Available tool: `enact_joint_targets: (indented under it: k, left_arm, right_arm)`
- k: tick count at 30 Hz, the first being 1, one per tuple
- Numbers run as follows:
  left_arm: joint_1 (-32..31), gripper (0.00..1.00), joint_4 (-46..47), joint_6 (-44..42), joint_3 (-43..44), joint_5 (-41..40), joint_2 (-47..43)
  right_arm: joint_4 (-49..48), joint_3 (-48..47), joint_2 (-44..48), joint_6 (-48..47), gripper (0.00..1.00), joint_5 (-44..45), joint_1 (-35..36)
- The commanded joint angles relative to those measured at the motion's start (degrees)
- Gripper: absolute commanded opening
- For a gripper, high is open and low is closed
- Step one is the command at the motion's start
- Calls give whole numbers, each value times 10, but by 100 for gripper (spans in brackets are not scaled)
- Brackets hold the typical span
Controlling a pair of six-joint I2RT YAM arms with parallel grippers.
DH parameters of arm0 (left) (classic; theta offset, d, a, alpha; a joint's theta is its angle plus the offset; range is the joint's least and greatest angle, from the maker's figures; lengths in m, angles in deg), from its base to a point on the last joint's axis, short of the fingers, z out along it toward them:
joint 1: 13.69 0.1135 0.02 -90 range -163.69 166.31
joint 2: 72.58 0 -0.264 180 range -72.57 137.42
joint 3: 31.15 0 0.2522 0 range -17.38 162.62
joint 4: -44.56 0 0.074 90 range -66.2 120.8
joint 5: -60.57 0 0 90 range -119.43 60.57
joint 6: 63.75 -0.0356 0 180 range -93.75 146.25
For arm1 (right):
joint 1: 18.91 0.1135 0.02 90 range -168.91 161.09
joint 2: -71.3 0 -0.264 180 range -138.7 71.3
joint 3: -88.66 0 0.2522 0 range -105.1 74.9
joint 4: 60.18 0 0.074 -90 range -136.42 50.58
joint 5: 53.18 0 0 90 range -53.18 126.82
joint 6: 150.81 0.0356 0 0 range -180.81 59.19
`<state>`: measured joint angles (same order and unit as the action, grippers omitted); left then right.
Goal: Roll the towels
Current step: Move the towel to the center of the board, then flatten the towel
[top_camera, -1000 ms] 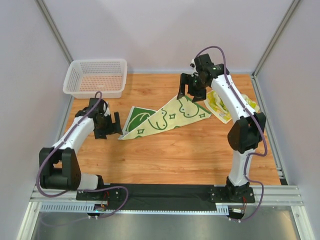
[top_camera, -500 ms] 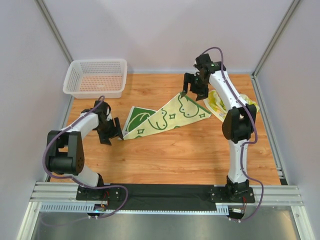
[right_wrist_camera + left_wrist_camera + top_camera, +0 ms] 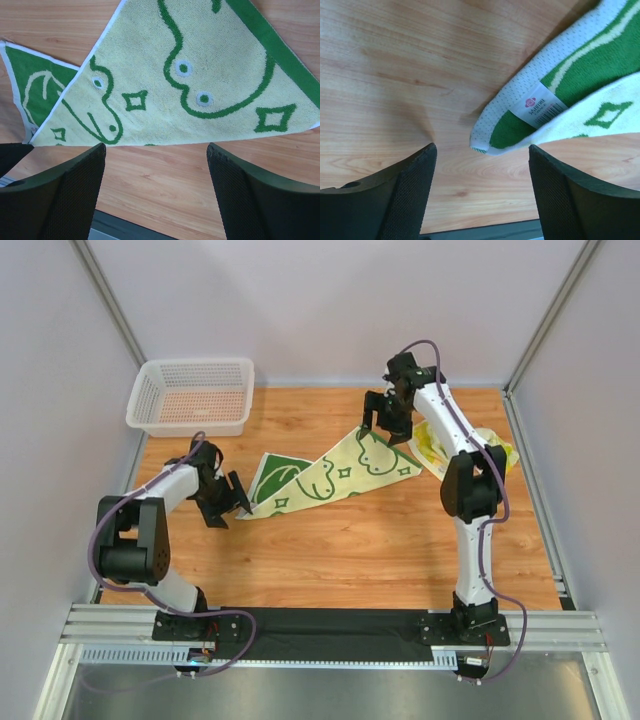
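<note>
The flat towel lies on the middle of the table, with one end folded over to show its green back. Its long axis runs from a pointed tip nearer the left edge, slanting away and across, and the cloth widens toward the right. The left gripper sits low at that pointed tip, jaws open and empty. In the left wrist view the tip, which bears a label, lies just ahead of the gap between the fingers, offset toward the finger on the right of that view. The right gripper hangs over the towel's far edge, jaws open and empty. A second towel lies crumpled near the right edge, partly under the right arm. The left arm is judged nearer to a corner it can grip. Taking that corner calls for a short advance along the towel's axis.
</note>
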<state>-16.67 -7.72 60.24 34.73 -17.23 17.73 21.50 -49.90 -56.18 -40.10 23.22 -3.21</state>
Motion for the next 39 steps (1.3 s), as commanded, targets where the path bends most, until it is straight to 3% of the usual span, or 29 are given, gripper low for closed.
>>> enact_joint_targets:
  k: [1,9,11,18,19,27,39]
  left_arm:
    - [-1,80,3,22,12,-7,27]
    - [-1,63,2,16,33,-25,66]
    - [-1,55,4,14,43,-26,71]
    - [-1,13,0,-2,83,-25,97]
    - [-1,1,-3,-6,90,-26,101]
    - [-2,0,-34,-43,82,-26,70]
    - [-2,0,-136,-92,49,-36,-9]
  right_arm:
    - [-6,-21,-12,-2,83,-19,2]
    - [-17,-31,-28,7,82,-51,-1]
    - [-20,-31,-29,7,82,-56,-1]
    - [-23,-35,-37,7,82,-63,-3]
    - [-26,-39,-41,9,82,-67,-4]
    - [-85,-83,-72,32,83,-79,-14]
    - [-83,-176,-168,13,80,107,24]
